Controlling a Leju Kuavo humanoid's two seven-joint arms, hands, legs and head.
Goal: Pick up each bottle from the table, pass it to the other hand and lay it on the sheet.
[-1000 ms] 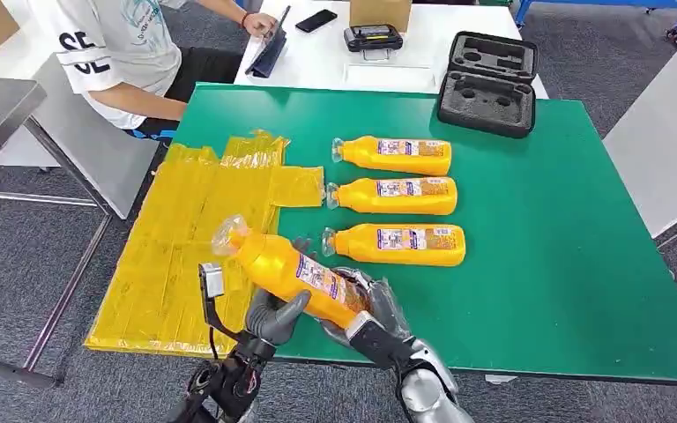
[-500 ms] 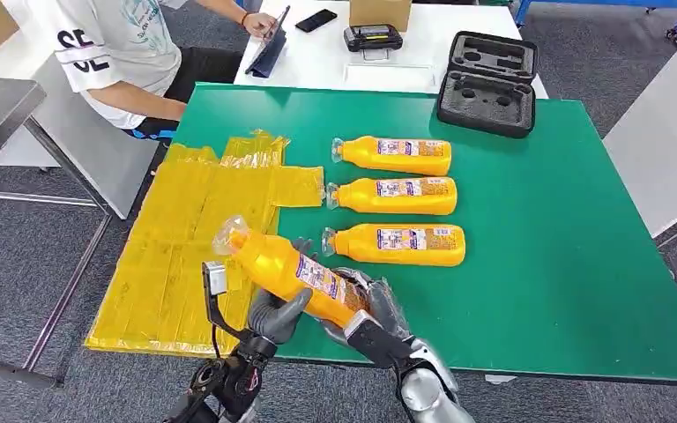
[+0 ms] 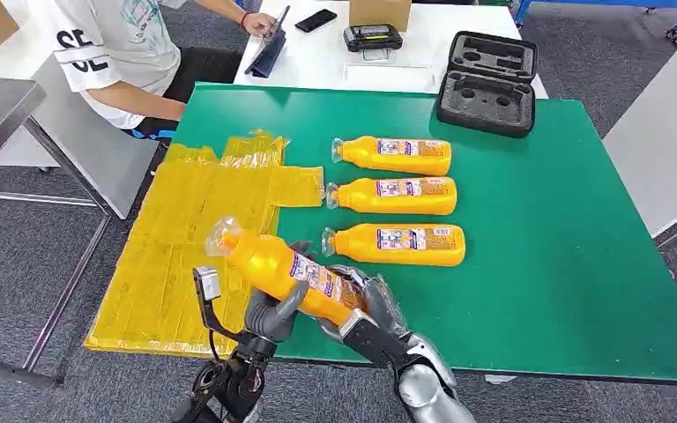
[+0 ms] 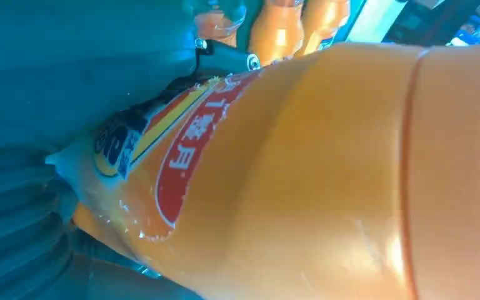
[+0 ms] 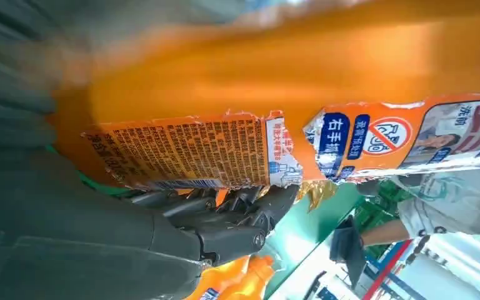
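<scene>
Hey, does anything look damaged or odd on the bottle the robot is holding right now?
Yes. In the right wrist view the held bottle's label is torn, with ragged edges and a gap where bare orange plastic shows. Both the left hand and right hand grip it. Nothing looks spilled.

The left robot hand is dark grey with a thick thumb, on a black wrist trailing a black cable and a small silver box. The right robot hand has dark fingers with screw-headed joints on a silver forearm.
</scene>
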